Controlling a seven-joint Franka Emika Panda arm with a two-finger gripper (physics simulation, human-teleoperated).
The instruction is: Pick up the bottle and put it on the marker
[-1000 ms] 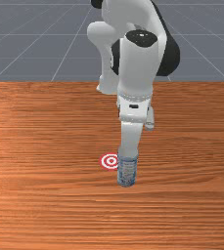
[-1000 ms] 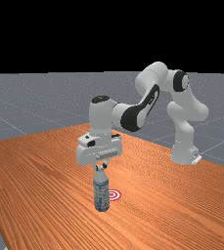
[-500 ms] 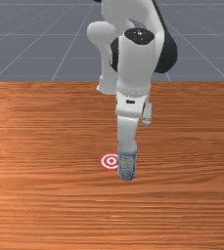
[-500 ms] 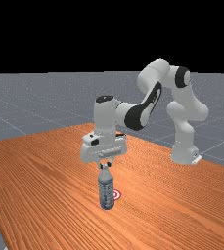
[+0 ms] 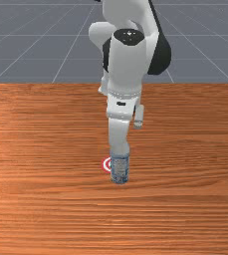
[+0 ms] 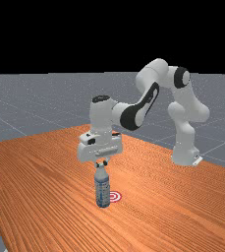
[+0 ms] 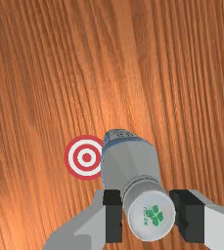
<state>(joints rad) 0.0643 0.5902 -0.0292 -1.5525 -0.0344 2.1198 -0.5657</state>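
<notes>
Upright, there's the bottle, greyish-white and blue, green leaf print on its pale cap | fingers just a cap's width apart, the gripper pinching it there | far view: bottle overlaps the marker's left edge!

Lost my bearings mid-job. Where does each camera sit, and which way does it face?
Front view: across the table, facing the arm, angled down; the arm, cut off at the top, and its hand.
Far view: farther off, looking across the table; the whole arm, reaching toward the picture's left.
Wrist view: on the hand, looking down past the claw's fingers; both fingers show, closed on the bottle.
Front and far views share arm, bottle and marker.
</notes>
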